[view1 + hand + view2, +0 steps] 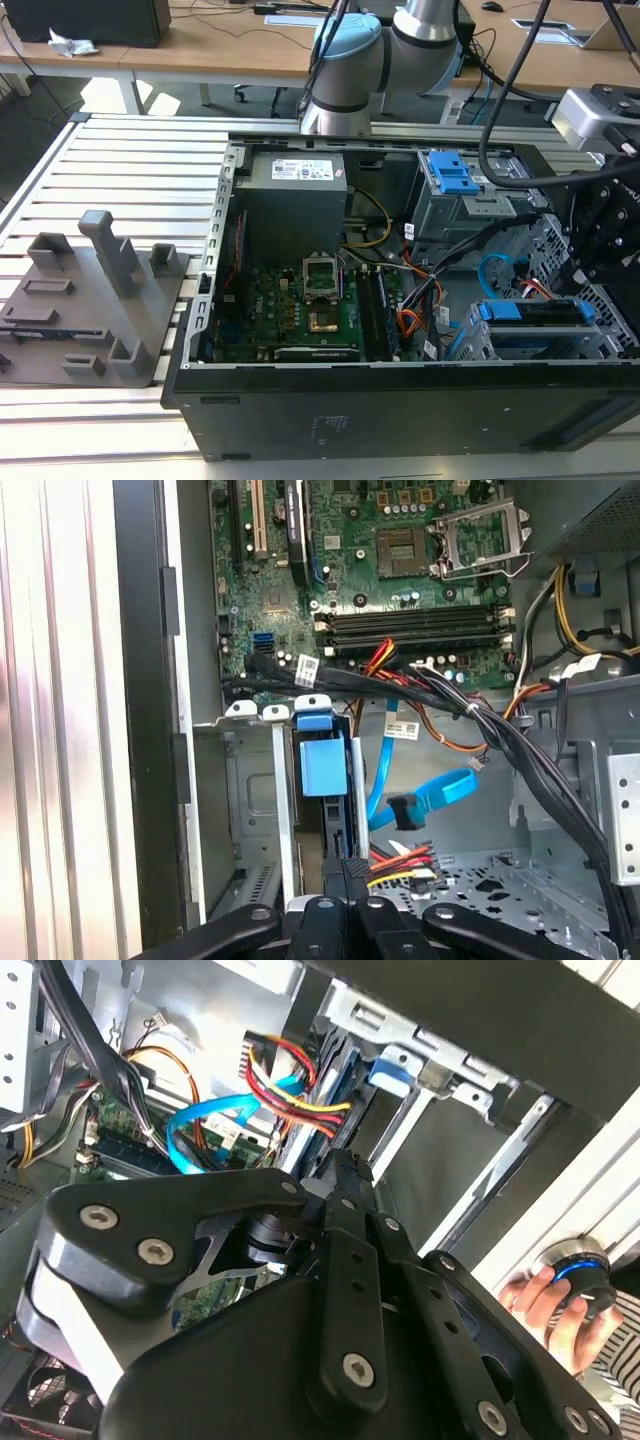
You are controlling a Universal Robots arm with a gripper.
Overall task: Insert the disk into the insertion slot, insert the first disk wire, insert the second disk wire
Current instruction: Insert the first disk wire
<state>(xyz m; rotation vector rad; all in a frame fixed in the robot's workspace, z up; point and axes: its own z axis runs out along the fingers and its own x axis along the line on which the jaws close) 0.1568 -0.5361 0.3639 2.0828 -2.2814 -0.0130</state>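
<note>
**Arm reaching down, fingers pressed together**

The arm [398, 45] is bending over from the back of the exterior view, with its silver links and pale blue joint caps showing there. Its black wrist [605, 215] is hanging low at the exterior view's right. The gripper [346, 1168] is pointing away from both wrist cameras. Its black linkage fingers [345, 875] are meeting at the tips, with no gap showing between them.

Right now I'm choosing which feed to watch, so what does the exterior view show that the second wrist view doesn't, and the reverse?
Exterior view: the grey fixture block on the slatted table, and the power supply. Second wrist view: a person's hand on a blue-ringed knob. Both: the looping light-blue data cable.
</note>
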